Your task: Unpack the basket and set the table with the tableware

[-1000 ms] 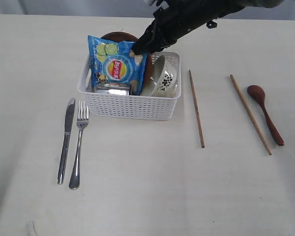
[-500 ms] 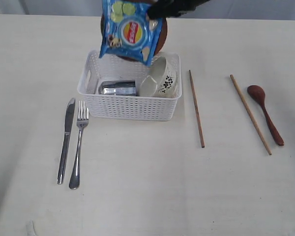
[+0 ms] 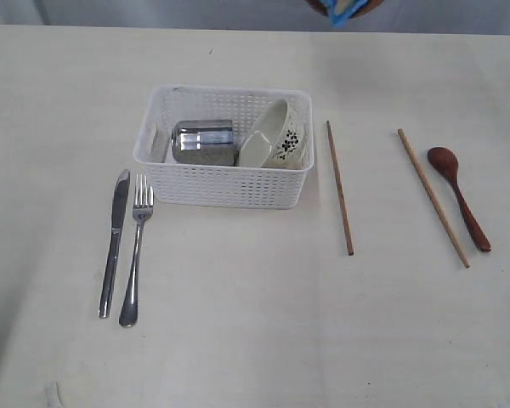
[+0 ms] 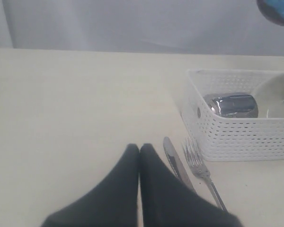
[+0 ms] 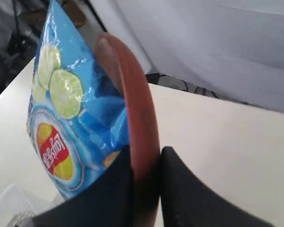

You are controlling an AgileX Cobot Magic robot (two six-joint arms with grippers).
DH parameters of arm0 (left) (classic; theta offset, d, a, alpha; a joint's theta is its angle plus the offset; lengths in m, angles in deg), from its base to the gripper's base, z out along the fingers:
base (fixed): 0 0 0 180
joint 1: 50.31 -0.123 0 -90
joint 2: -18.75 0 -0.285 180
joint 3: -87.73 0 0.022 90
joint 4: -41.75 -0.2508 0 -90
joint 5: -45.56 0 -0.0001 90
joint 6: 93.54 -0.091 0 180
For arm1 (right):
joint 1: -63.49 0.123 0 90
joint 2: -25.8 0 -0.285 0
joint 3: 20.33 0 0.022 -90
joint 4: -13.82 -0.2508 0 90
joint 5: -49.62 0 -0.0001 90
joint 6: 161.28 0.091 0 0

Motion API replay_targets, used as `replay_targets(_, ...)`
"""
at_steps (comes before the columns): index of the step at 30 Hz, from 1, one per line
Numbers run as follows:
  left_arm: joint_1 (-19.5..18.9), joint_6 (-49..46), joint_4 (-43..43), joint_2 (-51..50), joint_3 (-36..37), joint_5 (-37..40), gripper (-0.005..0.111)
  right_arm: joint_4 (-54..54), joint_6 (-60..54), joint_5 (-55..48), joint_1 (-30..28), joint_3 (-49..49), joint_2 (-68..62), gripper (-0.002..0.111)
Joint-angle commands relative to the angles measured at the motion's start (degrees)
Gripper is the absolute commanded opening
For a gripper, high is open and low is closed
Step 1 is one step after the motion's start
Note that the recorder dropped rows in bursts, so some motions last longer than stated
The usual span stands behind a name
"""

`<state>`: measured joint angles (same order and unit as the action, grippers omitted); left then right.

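Narrowly parted, right hand (image 5: 146,158) clamps plate (image 5: 134,94) and bag (image 5: 71,123).

The blue chip bag (image 5: 80,113) between the fingers (image 5: 184,189) bore a red logo, its lettering too blurred to read.

We see the white basket (image 3: 225,183) on the cream table (image 3: 255,331) holding a sideways steel cup (image 3: 203,142) and tilted bowl (image 3: 276,140); knife (image 3: 115,238), fork (image 3: 135,255) left, chopsticks (image 3: 340,189), spoon (image 3: 459,197) right, brown plate (image 5: 135,118) aloft

Pale table (image 3: 255,340). Knife (image 4: 173,156) and fork (image 4: 201,170) lie ahead of and below left gripper (image 4: 139,147); basket (image 4: 236,137) stands near, past them. Chopsticks (image 3: 340,187) and spoon (image 3: 461,200) lie well apart from it.
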<state>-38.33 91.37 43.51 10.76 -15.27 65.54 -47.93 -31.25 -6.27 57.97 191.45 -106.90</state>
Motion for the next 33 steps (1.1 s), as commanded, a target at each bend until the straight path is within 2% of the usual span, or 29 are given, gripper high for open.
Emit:
replay_targets(1, 0.26, -0.17, -0.05, 0.21, 0.21, -0.12, 0.000, -0.69, 11.65, -1.69, -5.11, 0.15, -6.98, -0.001)
replay_targets(8, 0.26, -0.17, -0.05, 0.21, 0.21, -0.12, 0.000, -0.93, 19.17, -5.20, -7.44, 0.15, -18.13, -0.001)
replay_targets(14, 0.26, -0.17, -0.05, 0.21, 0.21, -0.12, 0.000, 1.57, 20.01, -4.04, -7.49, 0.19, -19.22, 0.000)
replay_targets(16, 0.26, -0.17, -0.05, 0.21, 0.21, -0.12, 0.000, 6.53, 22.12, -3.50, -7.49, 0.19, -19.22, 0.010)
replay_targets(19, 0.26, -0.17, -0.05, 0.21, 0.21, -0.12, 0.000, 7.93, 23.23, -3.29, -7.71, 0.19, -19.07, 0.038)
replay_targets(20, 0.26, -0.17, -0.05, 0.21, 0.21, -0.12, 0.000, 7.93, 23.23, -3.29, -7.71, 0.19, -18.55, 0.043)
replay_targets(23, 0.26, -0.17, -0.05, 0.21, 0.21, -0.12, 0.000, 10.00, 23.01, -4.31, -8.58, 2.35, -15.13, 0.045)
replay_targets(28, 0.26, -0.17, -0.05, 0.21, 0.21, -0.12, 0.000, 20.04, 28.52, -5.83, -10.07, 7.19, -10.59, 0.045)
replay_targets(33, 0.26, -0.17, -0.05, 0.21, 0.21, -0.12, 0.000, 16.69, 29.12, -9.30, -10.89, 7.67, -5.57, 0.045)
